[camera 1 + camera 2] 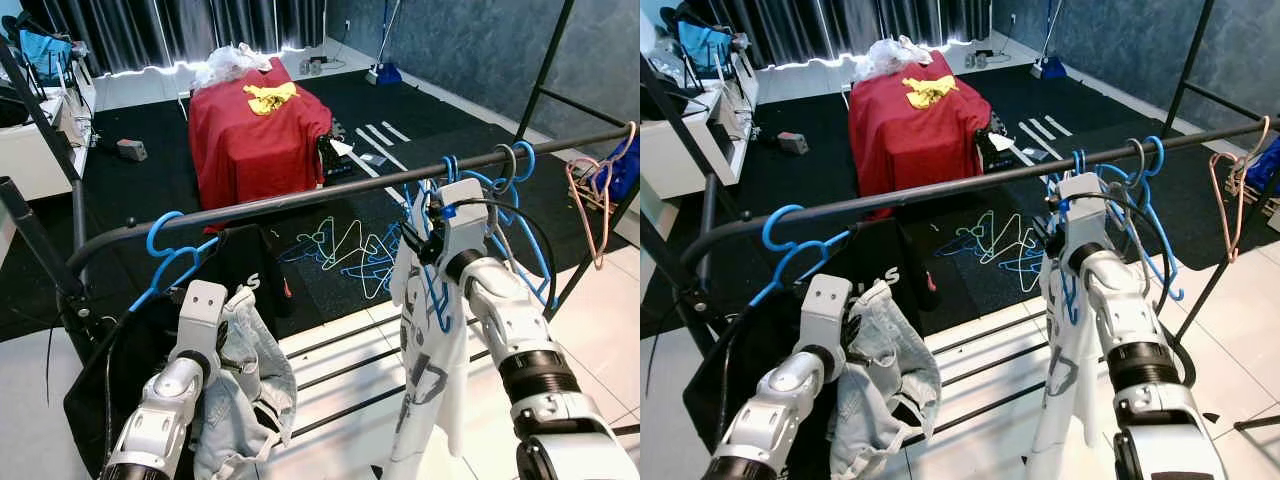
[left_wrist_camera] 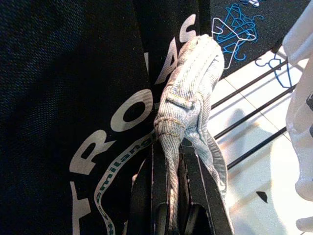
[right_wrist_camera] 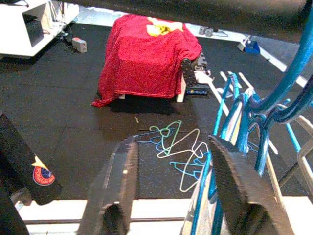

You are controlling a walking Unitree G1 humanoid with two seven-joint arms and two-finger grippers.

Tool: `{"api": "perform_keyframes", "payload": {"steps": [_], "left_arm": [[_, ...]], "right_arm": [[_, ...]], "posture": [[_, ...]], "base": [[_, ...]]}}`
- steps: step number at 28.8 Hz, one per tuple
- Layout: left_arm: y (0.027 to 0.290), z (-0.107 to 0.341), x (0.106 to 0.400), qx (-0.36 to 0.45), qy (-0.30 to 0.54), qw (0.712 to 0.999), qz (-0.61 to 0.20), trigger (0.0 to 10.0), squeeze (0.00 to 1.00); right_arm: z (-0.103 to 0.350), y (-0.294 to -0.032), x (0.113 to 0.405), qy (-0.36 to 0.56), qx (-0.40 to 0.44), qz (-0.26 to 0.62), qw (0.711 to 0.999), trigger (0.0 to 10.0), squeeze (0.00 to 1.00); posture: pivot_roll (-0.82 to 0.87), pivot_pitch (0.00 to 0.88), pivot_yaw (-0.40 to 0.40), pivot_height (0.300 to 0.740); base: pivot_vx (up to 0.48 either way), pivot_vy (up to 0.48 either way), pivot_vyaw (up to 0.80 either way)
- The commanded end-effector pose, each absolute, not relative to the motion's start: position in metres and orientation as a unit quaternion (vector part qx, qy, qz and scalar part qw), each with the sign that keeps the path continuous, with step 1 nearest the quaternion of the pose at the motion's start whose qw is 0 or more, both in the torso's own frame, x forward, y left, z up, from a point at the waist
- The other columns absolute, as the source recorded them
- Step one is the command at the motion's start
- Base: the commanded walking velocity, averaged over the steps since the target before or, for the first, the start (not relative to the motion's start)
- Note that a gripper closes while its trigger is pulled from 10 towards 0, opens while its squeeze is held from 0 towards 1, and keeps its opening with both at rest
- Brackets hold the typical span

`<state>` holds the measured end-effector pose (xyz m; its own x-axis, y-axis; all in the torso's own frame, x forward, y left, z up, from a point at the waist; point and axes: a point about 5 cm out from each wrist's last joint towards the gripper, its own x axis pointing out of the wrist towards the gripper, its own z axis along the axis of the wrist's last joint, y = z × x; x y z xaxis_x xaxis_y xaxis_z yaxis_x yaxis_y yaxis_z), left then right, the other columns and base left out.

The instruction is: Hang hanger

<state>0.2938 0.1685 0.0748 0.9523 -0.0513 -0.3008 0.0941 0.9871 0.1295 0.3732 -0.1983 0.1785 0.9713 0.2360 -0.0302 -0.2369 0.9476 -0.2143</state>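
A dark clothes rail (image 1: 330, 193) crosses in front of me. My right gripper (image 3: 173, 147) is open just under the rail, with nothing between its fingers. A blue hanger (image 3: 288, 83) hooked on the rail sits close beside one finger (image 3: 234, 181) and carries a white T-shirt (image 1: 430, 390). My left gripper (image 2: 171, 156) is lower on the left, shut on a fold of pale denim (image 1: 250, 370). Behind the denim a black printed shirt (image 1: 240, 265) hangs from another blue hanger (image 1: 165, 245).
More blue hangers (image 1: 510, 165) and a pink one (image 1: 590, 195) hang at the rail's right end. Loose hangers (image 1: 350, 250) lie on the dark mat beyond. A red-draped table (image 1: 255, 130) stands further back. The rack's lower bars (image 1: 350, 370) cross the white floor.
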Motion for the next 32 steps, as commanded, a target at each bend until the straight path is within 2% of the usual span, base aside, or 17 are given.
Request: {"api": "perform_keyframes", "payload": {"steps": [1,7,8,9,10,20,21,22,23,24,25,27,30,32], "left_arm": [[0.179,0.079,0.294,0.082,0.144,0.986,-0.022,10.0,0.0],[0.18,0.079,0.294,0.083,0.145,0.986,-0.02,10.0,0.0],[0.18,0.079,0.293,0.083,0.146,0.986,-0.02,10.0,0.0],[0.18,0.079,0.293,0.083,0.146,0.986,-0.02,10.0,0.0],[0.18,0.079,0.293,0.083,0.146,0.986,-0.019,10.0,0.0],[0.179,0.077,0.289,0.083,0.149,0.985,-0.021,10.0,0.0],[0.178,0.078,0.291,0.083,0.148,0.985,-0.023,10.0,0.0],[0.178,0.078,0.291,0.083,0.148,0.985,-0.023,10.0,0.0],[0.177,0.079,0.293,0.083,0.147,0.985,-0.025,10.0,0.0],[0.177,0.079,0.293,0.083,0.147,0.985,-0.025,10.0,0.0],[0.175,0.08,0.295,0.083,0.146,0.985,-0.028,10.0,0.0],[0.174,0.08,0.296,0.082,0.146,0.985,-0.03,10.0,0.0],[0.172,0.08,0.297,0.082,0.145,0.985,-0.031,10.0,0.0],[0.171,0.079,0.296,0.079,0.145,0.986,-0.031,10.0,0.0]], "right_arm": [[0.18,-0.2,0.374,-0.002,-0.108,0.118,0.987,10.0,1.0],[0.18,-0.197,0.372,-0.013,-0.114,0.119,0.986,10.0,1.0],[0.18,-0.195,0.37,-0.022,-0.111,0.117,0.987,10.0,0.53],[0.18,-0.195,0.37,-0.022,-0.111,0.117,0.987,10.0,0.53],[0.179,-0.193,0.367,-0.031,-0.108,0.118,0.987,10.0,0.0],[0.156,-0.188,0.346,-0.023,-0.098,0.119,0.988,10.0,0.0],[0.149,-0.209,0.342,-0.006,-0.096,0.077,0.992,10.0,0.0],[0.149,-0.209,0.342,-0.006,-0.096,0.077,0.992,10.0,0.0],[0.149,-0.232,0.339,0.001,-0.094,0.03,0.995,10.0,0.0],[0.149,-0.232,0.339,0.001,-0.094,0.03,0.995,10.0,0.0],[0.154,-0.25,0.337,-0.004,-0.092,-0.008,0.996,10.0,0.0],[0.16,-0.259,0.335,-0.015,-0.09,-0.026,0.995,10.0,0.0],[0.165,-0.258,0.334,-0.031,-0.088,-0.025,0.995,10.0,0.0],[0.175,-0.245,0.334,-0.065,-0.096,0.001,0.993,10.0,0.0]], "posture": [[0.04,0.05,0.031,0.74],[0.04,0.05,0.033,0.74],[0.04,0.049,0.034,0.74],[0.04,0.049,0.034,0.74],[0.04,0.049,0.034,0.74],[0.03,0.048,0.047,0.74],[0.03,0.047,0.056,0.74],[0.03,0.047,0.056,0.74],[0.02,0.047,0.06,0.74],[0.02,0.047,0.06,0.74],[0.01,0.045,0.063,0.74],[0.01,0.046,0.063,0.74],[0.01,0.045,0.061,0.74],[0.01,0.045,0.051,0.74]], "base": [[0.0,0.0,0.0],[0.0,0.0,0.0],[0.0,0.0,0.0],[0.0,0.0,0.0],[0.0,0.0,0.0],[0.0,0.0,0.0],[0.0,0.0,0.0],[0.0,0.0,0.0],[0.0,0.0,0.0],[0.0,0.0,0.0],[0.0,0.0,0.0],[0.0,0.0,0.0],[0.0,0.0,0.0],[0.0,0.0,0.0]]}}
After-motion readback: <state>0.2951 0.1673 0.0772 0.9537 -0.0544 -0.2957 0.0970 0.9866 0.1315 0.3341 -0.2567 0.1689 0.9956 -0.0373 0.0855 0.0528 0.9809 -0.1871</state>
